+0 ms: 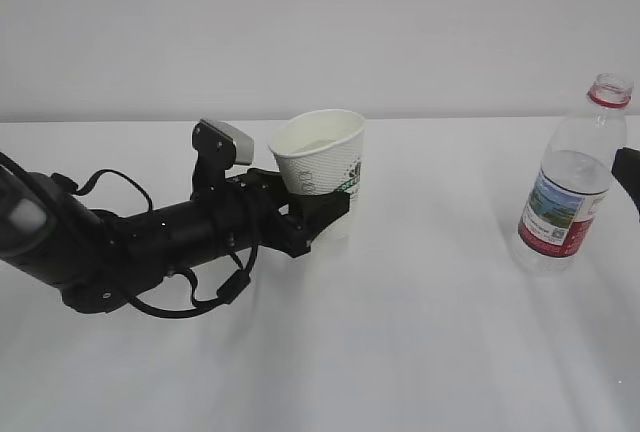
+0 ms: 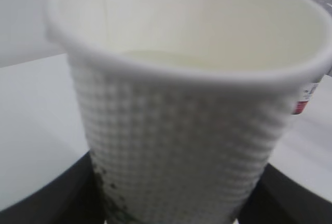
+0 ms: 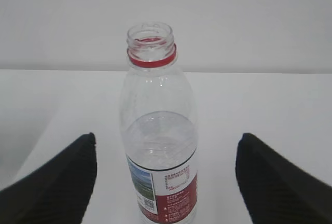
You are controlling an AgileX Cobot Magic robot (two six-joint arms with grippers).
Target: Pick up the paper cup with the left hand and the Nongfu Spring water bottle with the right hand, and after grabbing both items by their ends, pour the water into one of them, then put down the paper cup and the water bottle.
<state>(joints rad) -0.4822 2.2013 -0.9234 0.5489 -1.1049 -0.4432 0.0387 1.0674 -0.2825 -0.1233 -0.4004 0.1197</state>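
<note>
My black left hand [image 1: 318,214] is clamped around the small white dimpled paper cup [image 1: 322,154], tilted above the white tabletop [image 1: 420,332]. Well to its right stands the clear ribbed plastic water bottle [image 3: 158,130], capless, red-labelled, between my right hand's [image 3: 165,180] spread, released fingers [image 3: 57,182], untouched.

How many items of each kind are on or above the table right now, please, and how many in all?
Paper cups: 1, the paper cup, white with green print.
Bottles: 1, the Nongfu Spring water bottle, clear, capless, with a red label.
Total: 2
</note>
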